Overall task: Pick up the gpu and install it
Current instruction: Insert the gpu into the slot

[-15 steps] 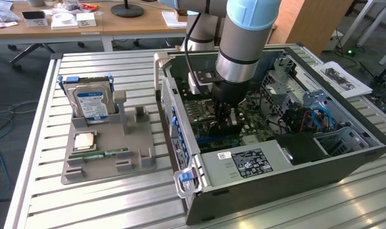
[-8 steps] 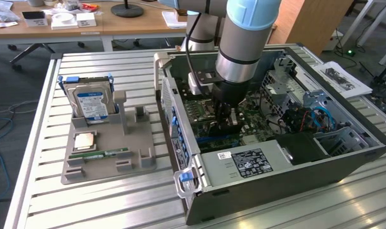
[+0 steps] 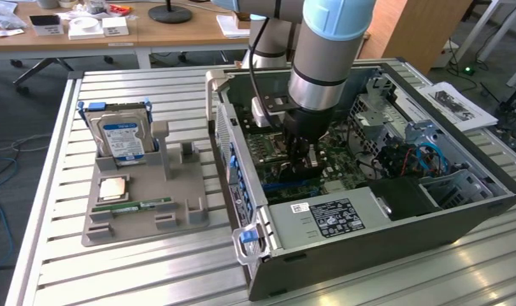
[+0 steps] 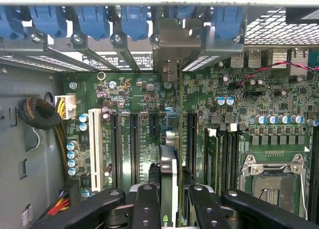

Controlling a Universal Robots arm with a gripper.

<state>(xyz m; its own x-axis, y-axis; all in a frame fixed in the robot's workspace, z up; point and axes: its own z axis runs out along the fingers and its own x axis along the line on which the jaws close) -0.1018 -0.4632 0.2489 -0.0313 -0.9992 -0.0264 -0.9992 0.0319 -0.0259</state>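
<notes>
The pincer (image 4: 172, 211) pinches the gpu (image 4: 168, 171) upright over the motherboard (image 4: 239, 99), inside the case (image 3: 428, 223) at the exterior view's centre. Held edge-down, its connector likely lines up with a slot.

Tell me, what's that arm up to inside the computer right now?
Gripper shut on gpu. Held upright, edge-on over motherboard slots, inside open case. Seated or not: can't tell. Nothing seen blocking it.
</notes>
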